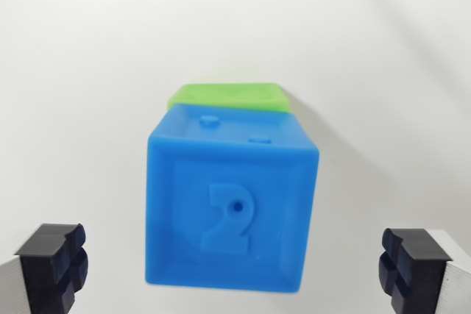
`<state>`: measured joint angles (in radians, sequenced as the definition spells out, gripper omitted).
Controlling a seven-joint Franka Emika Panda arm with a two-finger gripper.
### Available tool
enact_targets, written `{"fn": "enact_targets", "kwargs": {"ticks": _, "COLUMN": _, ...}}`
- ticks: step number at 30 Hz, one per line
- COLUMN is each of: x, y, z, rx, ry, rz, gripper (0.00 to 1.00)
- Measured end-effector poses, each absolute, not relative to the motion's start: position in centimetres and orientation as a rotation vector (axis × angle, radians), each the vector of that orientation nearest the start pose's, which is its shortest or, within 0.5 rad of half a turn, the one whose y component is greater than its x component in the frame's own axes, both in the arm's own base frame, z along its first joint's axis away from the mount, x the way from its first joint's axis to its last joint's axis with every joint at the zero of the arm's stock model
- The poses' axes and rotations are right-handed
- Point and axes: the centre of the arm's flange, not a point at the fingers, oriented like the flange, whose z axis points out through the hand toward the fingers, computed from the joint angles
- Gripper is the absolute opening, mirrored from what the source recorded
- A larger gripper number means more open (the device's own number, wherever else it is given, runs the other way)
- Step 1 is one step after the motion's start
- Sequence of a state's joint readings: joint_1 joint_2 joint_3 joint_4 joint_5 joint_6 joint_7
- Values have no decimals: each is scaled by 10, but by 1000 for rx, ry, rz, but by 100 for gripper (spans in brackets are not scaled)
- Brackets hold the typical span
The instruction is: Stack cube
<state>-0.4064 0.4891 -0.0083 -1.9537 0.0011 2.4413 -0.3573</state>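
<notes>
A blue cube [229, 207] with a raised "2" on its facing side fills the middle of the wrist view. It rests on top of a green cube [228, 96], of which only a strip shows behind its upper edge. My gripper [234, 266] is open. Its two black fingertips sit in the bottom corners, the left one [53, 264] and the right one [406, 266], each well clear of the blue cube's sides. Nothing is between the fingers except the blue cube's lower part, untouched.
A plain white surface [88, 71] lies all around the two cubes, with a soft shadow to the right of the stack.
</notes>
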Motion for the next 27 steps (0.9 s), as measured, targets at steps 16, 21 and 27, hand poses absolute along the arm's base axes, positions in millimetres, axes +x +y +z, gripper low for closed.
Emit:
{"fn": "enact_targets", "kwargs": {"ticks": 16, "x": 566, "y": -249, "z": 289, "rx": -3143, "ry": 91, "rz": 1, "gripper": 100}}
{"fn": "enact_targets", "kwargs": {"ticks": 21, "x": 566, "y": -249, "z": 309, "rx": -3142, "ry": 91, "rz": 0, "gripper": 100}}
{"fn": "enact_targets", "kwargs": {"ticks": 27, "x": 567, "y": -249, "z": 336, "rx": -3142, "ry": 91, "rz": 0, "gripper": 100}}
